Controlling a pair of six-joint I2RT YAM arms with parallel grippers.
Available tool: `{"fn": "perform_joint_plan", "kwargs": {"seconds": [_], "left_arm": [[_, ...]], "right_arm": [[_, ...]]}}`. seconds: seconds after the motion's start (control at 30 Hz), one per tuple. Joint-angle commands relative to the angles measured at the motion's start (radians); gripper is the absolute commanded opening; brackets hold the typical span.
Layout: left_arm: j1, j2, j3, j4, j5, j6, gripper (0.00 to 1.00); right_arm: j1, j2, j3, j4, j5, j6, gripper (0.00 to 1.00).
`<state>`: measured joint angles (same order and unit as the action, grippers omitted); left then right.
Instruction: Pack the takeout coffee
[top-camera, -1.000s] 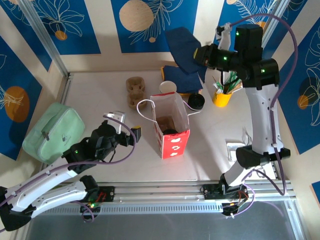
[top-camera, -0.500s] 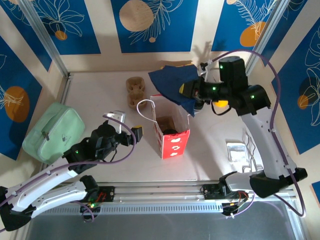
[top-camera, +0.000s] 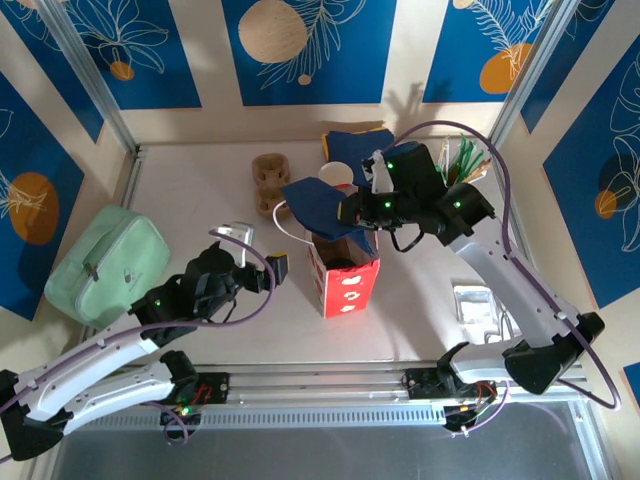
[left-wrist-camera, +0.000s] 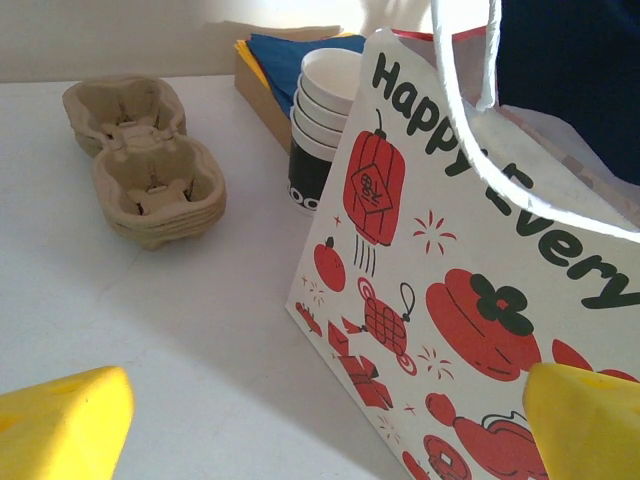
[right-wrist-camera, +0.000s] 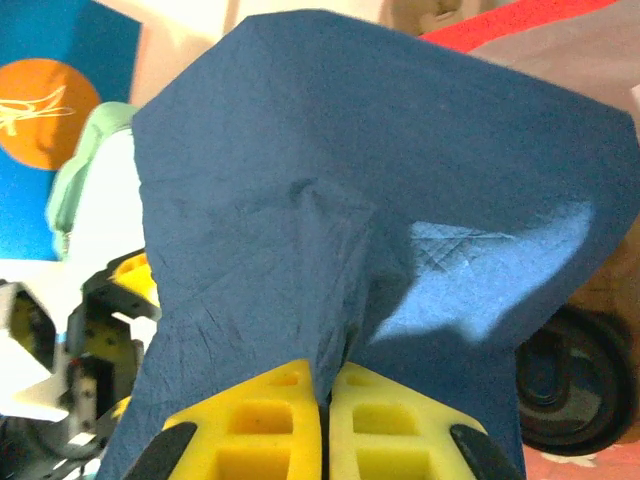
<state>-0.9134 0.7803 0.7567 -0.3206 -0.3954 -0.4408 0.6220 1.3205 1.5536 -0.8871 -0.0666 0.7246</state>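
1 takeout coffee (right-wrist-camera: 572, 380) in bag (top-camera: 345, 287), under right gripper (right-wrist-camera: 322, 385) pinching napkin (right-wrist-camera: 350, 180)

Robot lab; aluminium frame (top-camera: 330, 386), printed panels (top-camera: 283, 45)

Table (top-camera: 190, 190): pale, matte top.
Left side: mint-green pouch (top-camera: 105, 262), lying flat.
Back centre: stacked pulp cup carriers (top-camera: 270, 182).
Beside them: stack of white-rimmed cups (top-camera: 336, 174), touching a box of navy napkins (top-camera: 357, 138).
Middle: red-and-white paper bag (top-camera: 345, 285), upright.
Right side: metal tray (top-camera: 478, 302).
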Motion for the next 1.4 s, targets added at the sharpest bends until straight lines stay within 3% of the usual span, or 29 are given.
{"fn": "perform_joint_plan", "kwargs": {"seconds": [0.0, 0.27, 0.6, 1.03, 1.37], "left_arm": [[0.008, -0.009, -0.015, 0.034, 0.009, -0.011, 0.99], [0.008, -0.016, -0.024, 0.023, 0.002, -0.013, 0.99], [0.007, -0.013, -0.026, 0.022, -0.002, -0.013, 0.99], [0.008, -0.009, -0.031, 0.026, -0.019, 0.010, 0.99], [0.008, -0.003, -0.042, 0.028, -0.025, 0.019, 0.99]], "right_arm": [[0.027, 0.024, 0.034, -0.059, 0.140, -0.034, 0.06], [0.048, 0.059, -0.007, -0.084, 0.186, -0.031, 0.06], [0.104, 0.170, 0.078, -0.218, 0.302, -0.110, 0.06], [0.135, 0.255, 0.108, -0.247, 0.357, -0.166, 0.06], [0.186, 0.309, 0.148, -0.266, 0.438, -0.184, 0.12]]}}
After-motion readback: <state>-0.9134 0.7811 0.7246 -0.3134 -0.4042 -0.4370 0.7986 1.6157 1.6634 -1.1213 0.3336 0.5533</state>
